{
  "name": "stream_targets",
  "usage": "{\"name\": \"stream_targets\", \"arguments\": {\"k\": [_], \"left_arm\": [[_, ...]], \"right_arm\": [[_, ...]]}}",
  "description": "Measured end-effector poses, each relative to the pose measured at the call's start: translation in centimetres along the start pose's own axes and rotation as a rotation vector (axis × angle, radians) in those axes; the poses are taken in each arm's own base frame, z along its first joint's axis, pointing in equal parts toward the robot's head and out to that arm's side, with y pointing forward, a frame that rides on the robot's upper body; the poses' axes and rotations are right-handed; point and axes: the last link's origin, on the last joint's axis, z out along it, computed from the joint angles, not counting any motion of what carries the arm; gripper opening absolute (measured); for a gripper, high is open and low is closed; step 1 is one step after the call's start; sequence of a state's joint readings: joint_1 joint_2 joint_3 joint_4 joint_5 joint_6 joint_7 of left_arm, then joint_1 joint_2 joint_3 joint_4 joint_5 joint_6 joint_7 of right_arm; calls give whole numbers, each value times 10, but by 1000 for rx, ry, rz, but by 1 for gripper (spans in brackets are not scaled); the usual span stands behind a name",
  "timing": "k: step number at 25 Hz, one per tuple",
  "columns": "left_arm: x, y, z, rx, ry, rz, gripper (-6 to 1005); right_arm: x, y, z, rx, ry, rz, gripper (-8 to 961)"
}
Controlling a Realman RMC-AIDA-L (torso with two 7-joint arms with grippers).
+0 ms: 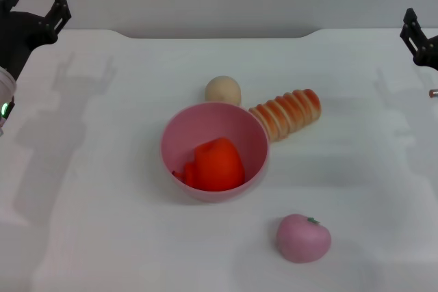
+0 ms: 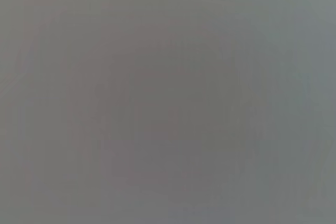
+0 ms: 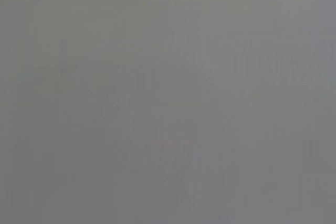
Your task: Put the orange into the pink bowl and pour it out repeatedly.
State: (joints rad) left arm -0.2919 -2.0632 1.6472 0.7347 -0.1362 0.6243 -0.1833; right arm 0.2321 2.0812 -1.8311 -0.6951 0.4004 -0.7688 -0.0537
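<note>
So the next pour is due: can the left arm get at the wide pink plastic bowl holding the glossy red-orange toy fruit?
Probably yes. The left hand sits open at the table's far left, with bare tabletop between it and the pink bowl.

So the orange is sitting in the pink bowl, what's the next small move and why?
Probably bring the left claw down to the wide pink plastic bowl's rim to grip it for pouring: the glossy red-orange toy fruit lies inside, and both claws, the right claw too, hang back at the table's far corners.
</note>
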Motion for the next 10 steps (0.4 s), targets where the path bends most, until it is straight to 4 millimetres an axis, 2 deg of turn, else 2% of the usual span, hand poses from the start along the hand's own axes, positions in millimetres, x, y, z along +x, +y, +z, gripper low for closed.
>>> {"name": "stream_targets", "arguments": {"k": [10], "left_arm": [[0,5,-4,-17,22,-3,821]], "right_arm": [[3,0,-7,0,-14,2,755]]}}
